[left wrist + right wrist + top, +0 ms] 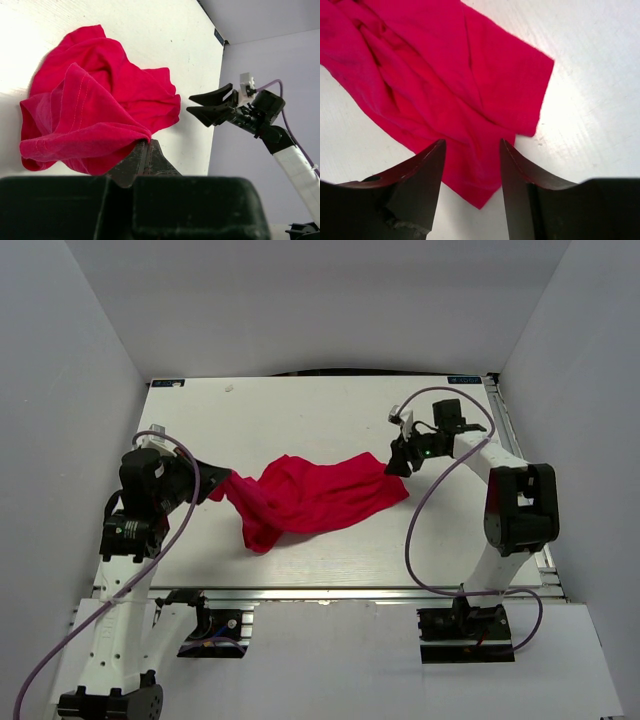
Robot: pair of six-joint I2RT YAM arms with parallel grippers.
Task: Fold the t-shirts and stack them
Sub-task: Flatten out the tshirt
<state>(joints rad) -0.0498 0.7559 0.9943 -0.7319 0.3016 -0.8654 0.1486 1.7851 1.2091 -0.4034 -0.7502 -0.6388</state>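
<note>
The red t-shirt [310, 495] lies crumpled across the middle of the white table. My left gripper [215, 483] is shut on the t-shirt's left end; in the left wrist view the cloth [95, 115] is pinched between the closed fingertips [144, 143] and lifted into a bunch. My right gripper [397, 462] is open just above the t-shirt's right end. In the right wrist view a pointed corner of the t-shirt [470, 100] lies on the table between my spread fingers [427, 172], which do not touch it.
The white table [320, 410] is ringed by grey walls. Its near metal edge [330, 592] runs between the arm bases. The right arm's purple cable [420, 530] loops over the table's right side. The right gripper also shows in the left wrist view [212, 107].
</note>
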